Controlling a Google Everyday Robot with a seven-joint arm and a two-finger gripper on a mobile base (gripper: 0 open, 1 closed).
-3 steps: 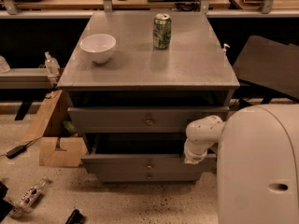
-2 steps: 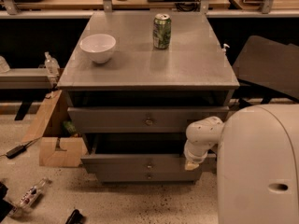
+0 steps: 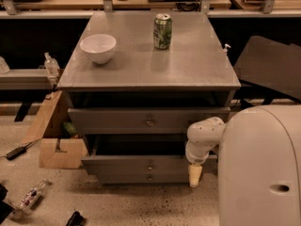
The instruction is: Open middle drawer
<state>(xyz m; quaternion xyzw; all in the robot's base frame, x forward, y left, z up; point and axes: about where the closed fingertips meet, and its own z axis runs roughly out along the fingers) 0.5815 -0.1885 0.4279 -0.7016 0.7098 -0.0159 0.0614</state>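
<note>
Camera view is showing the cream-tipped end effector (image 3: 194, 174), grip state impossible to tell, hanging by the right end of the grey metal middle drawer (image 3: 117, 165), sitting partly out under the grey table (image 3: 141, 74), so I am favouring a straight, level pull.

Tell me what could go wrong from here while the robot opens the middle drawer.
1. The gripper hangs by the right end of the middle drawer, away from its central knob. A pull from there might slip off or skew the drawer.
2. A jolt to the cabinet could tip the green can or shift the white bowl standing on top.
</note>
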